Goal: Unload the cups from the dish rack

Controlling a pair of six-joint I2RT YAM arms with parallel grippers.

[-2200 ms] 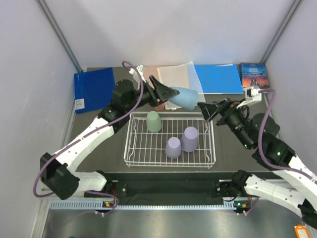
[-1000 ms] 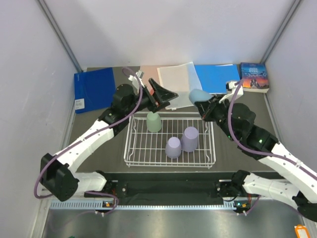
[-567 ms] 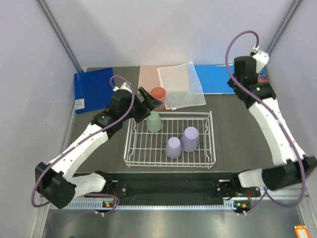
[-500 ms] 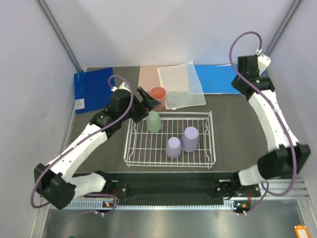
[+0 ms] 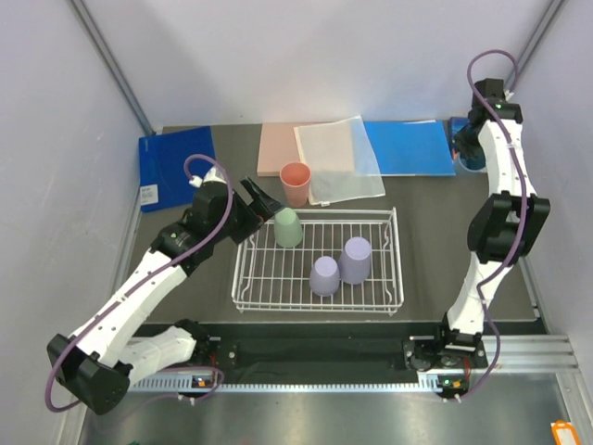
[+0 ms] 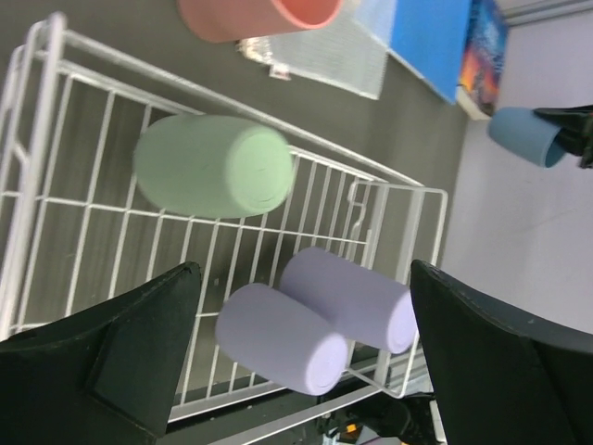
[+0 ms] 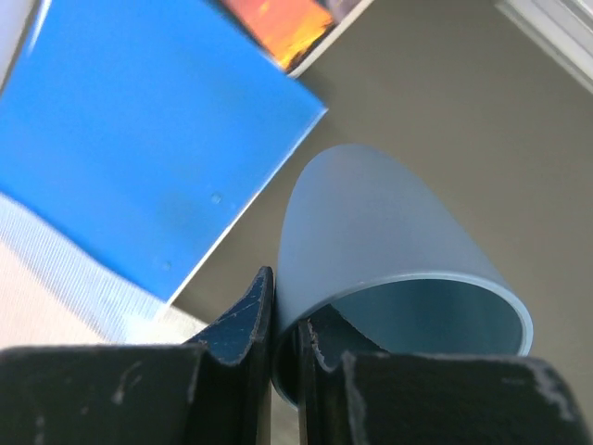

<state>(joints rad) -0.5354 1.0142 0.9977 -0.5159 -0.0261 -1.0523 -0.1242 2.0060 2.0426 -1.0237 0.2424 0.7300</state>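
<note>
Slipping: light blue cup, pinched by its rim in the right tool at far right, could be dropped.
Left tool: spread apart at the dish rack's far left; green cup could be toppled.

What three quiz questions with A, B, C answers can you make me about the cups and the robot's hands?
1. How many cups sit in the white wire dish rack? A one; B two; C three.
2. Where is the salmon pink plastic cup? A upright on the table beyond the rack; B inside the rack; C upside down on a book.
3. What is the right gripper doing? A hanging open; B pinching the light blue plastic cup; C holding a spoon.
Answers: 1 C, the pale green cup and two lavender cups are in it. 2 A, it stands outside the far wire wall. 3 B, the right wrist view shows the cup's wall clamped in it.
</note>
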